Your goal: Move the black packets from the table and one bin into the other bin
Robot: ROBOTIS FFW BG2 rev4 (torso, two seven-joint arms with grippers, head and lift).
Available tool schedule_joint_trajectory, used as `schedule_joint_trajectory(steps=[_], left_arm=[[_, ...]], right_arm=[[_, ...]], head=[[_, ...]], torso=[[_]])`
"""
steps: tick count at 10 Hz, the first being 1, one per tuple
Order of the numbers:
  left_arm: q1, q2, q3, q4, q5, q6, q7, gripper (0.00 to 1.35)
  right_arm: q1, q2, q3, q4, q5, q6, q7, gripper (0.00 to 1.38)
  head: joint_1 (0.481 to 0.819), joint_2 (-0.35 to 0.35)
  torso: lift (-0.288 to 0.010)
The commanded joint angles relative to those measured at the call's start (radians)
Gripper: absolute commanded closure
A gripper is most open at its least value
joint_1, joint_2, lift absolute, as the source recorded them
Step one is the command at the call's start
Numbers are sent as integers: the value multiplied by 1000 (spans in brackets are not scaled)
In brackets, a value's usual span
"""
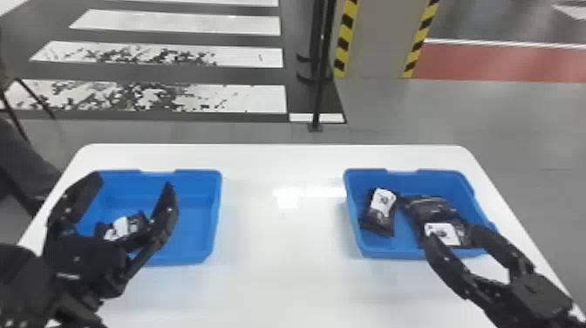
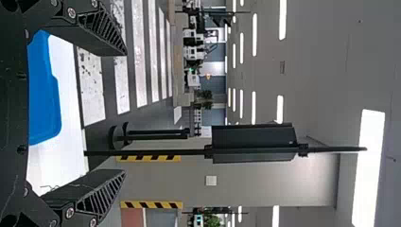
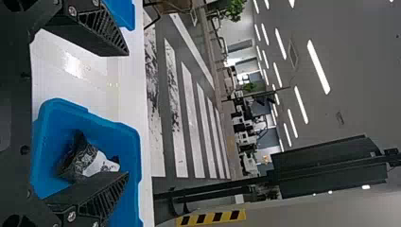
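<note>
In the head view my left gripper (image 1: 133,192) stands open above the left blue bin (image 1: 216,209), and a black packet with a white label (image 1: 124,227) lies in that bin, partly behind the fingers. My right gripper (image 1: 451,233) is open at the near side of the right blue bin (image 1: 353,218). That bin holds a packet on its left (image 1: 379,212) and more black packets (image 1: 429,207) on its right, partly covered by a finger. The left wrist view has my left gripper (image 2: 125,113), fingers wide apart. In the right wrist view, my right gripper (image 3: 127,113) is empty; a packet (image 3: 85,158) lies in the bin.
The white table (image 1: 279,244) runs between and around the two bins. Beyond its far edge stands a thin black post (image 1: 320,87) on the floor, with a striped pillar (image 1: 377,39) to its right. A dark chair (image 1: 22,152) is near the table's left side.
</note>
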Motion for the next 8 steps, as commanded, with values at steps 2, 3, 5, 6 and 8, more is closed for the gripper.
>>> schedule_joint_trajectory(steps=[2, 3, 5, 6, 8], left_arm=[[-152, -21, 146, 2, -154, 260, -154, 153], [-208, -13, 172, 14, -172, 351, -191, 153], [-324, 19, 179, 71, -162, 575, -268, 153], [-393, 35, 179, 140, -150, 690, -320, 153], [-459, 45, 172, 216, -132, 845, -352, 147]], right_arm=[[0, -3, 0, 5, 15, 15, 0, 125], [-3, -6, 2, 10, 19, 30, 0, 125], [-13, -10, 16, 18, 15, 32, 2, 125], [-15, -13, 22, 18, 15, 32, 2, 124], [-25, -17, 30, 23, 15, 30, 2, 125]], head=[[695, -44], [695, -6], [695, 39], [695, 55], [695, 65]], torso=[[-110], [-110], [-110], [-110], [-110]])
